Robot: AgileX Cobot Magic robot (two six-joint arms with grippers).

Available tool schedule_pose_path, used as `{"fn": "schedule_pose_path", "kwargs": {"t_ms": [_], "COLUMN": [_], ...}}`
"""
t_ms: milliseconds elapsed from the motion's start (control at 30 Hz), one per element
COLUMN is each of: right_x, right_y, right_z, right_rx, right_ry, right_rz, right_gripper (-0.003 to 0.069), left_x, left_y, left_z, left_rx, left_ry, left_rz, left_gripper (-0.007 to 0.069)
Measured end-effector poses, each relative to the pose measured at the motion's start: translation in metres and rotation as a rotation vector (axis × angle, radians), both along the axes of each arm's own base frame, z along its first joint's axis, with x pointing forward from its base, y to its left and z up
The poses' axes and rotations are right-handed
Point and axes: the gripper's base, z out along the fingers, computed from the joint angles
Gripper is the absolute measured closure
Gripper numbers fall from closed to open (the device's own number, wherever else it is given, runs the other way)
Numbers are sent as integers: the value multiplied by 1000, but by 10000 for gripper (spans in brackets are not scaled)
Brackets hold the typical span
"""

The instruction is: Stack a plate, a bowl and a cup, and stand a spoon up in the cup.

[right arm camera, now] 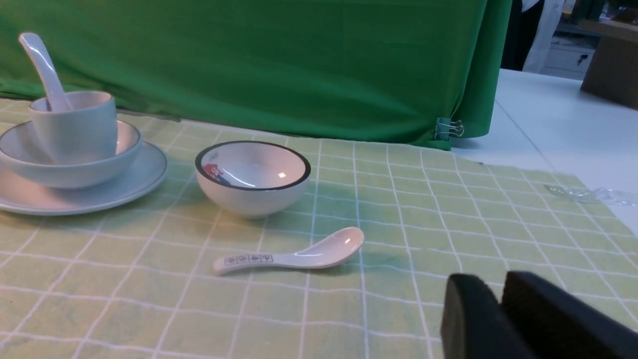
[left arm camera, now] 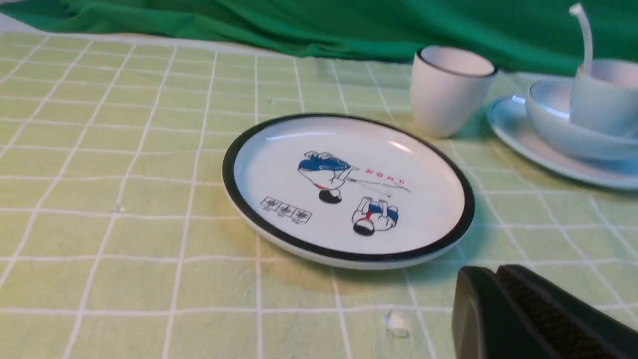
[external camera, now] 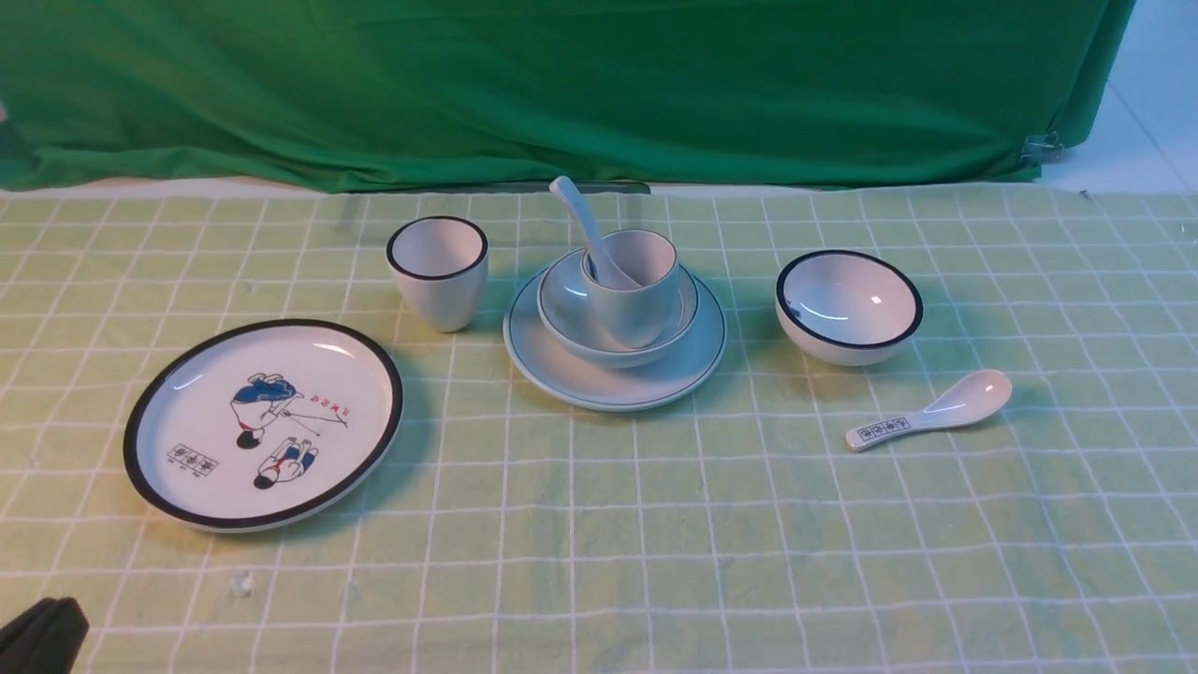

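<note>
- Front view. The plate (external camera: 615,374) lies at the worktop's (external camera: 655,562) centre, toward the far edge; the bowl (external camera: 571,323) sits in it, the cup (external camera: 636,290) stands in the bowl, and the spoon (external camera: 585,225) stands in the cup with its handle leaning left. The black-rimmed cup (external camera: 438,271) stands just left of the stack, apart from it; the cartoon plate (external camera: 264,423) lies nearer and further left. The black-rimmed bowl (external camera: 848,306) stands right of the stack, with the labelled spoon (external camera: 931,410) just in front of it. The nearest part of the green checked cloth (external camera: 599,524) is bare. A green curtain (external camera: 562,84) closes the far edge. Only a dark tip of the left end effector (external camera: 42,637) shows at the near left corner.
- Left wrist view. The left end effector (left arm camera: 491,294) hangs low over the cloth near the cartoon plate (left arm camera: 349,189), its fingers pressed together and empty. The black-rimmed cup (left arm camera: 451,89) and the stack's plate (left arm camera: 518,139) lie beyond.
- Right wrist view. The right end effector (right arm camera: 498,299) hangs above bare cloth, well apart from the labelled spoon (right arm camera: 294,254); a narrow gap shows between its fingers, and nothing is held. Beyond the cloth's right edge lies bare white worktop (right arm camera: 558,129).
</note>
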Motion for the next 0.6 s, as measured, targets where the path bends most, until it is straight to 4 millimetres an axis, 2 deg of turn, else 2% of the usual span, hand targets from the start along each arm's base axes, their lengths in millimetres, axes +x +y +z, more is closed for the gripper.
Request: {"fn": "schedule_pose_path", "kwargs": {"t_ms": [600], "right_x": [0], "right_y": [0], "right_z": [0], "right_rx": [0], "right_ry": [0], "right_rz": [0], "right_gripper": [493], "left_x": [-1], "left_y": [0], "left_z": [2], "left_rx": [65], "left_ry": [-33], "left_rz": [-8], "left_gripper": [608]}}
